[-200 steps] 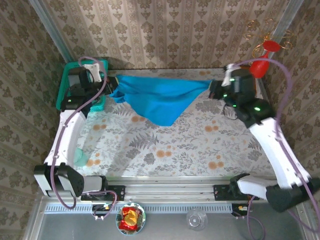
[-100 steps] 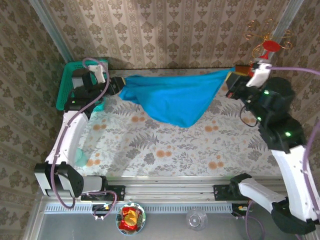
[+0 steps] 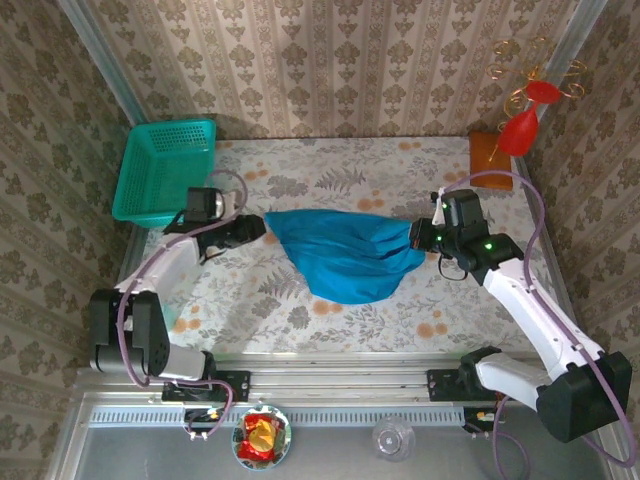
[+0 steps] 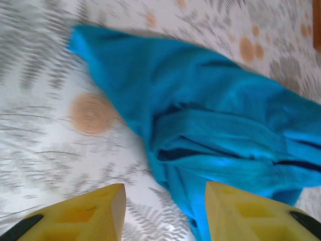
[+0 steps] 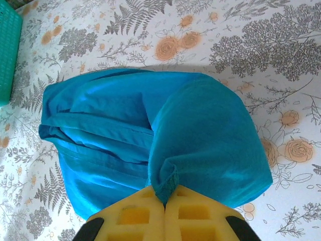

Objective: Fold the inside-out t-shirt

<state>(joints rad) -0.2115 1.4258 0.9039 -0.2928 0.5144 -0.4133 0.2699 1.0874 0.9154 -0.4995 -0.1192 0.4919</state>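
1. Brought down since a second ago: inside-out t-shirt point(image 3: 345, 255), then stretched in the air along the far edge, now lying bunched on the table point(image 3: 330, 180) near its middle. Both arms drawn nearer too, leaving the basket point(image 3: 165, 170) uncovered.
2. Released in the same span: the shirt's left end, with the left gripper point(image 3: 258, 225) gone from clamped to jaws parted.
3. Counted: one t-shirt, one teal mesh basket at the far left corner, two arms, two grippers.
4. Hard to make out: sleeves, collar and seams, lost in the folds. Cut off in the left wrist view: the right part of the t-shirt point(image 4: 215, 130). Seen in the right wrist view as a mere strip at the left edge: the basket point(image 5: 7, 50).
5. Left gripper point(image 4: 165, 211): about half open, holding nothing, low over the table just left of the shirt, cloth edge reaching in between the yellow fingers point(image 4: 100, 211).
6. Right gripper point(image 5: 164, 198): closed tight, pinching a small tuck at the right end of the t-shirt point(image 5: 150, 135), the rest spreading left and away from it.
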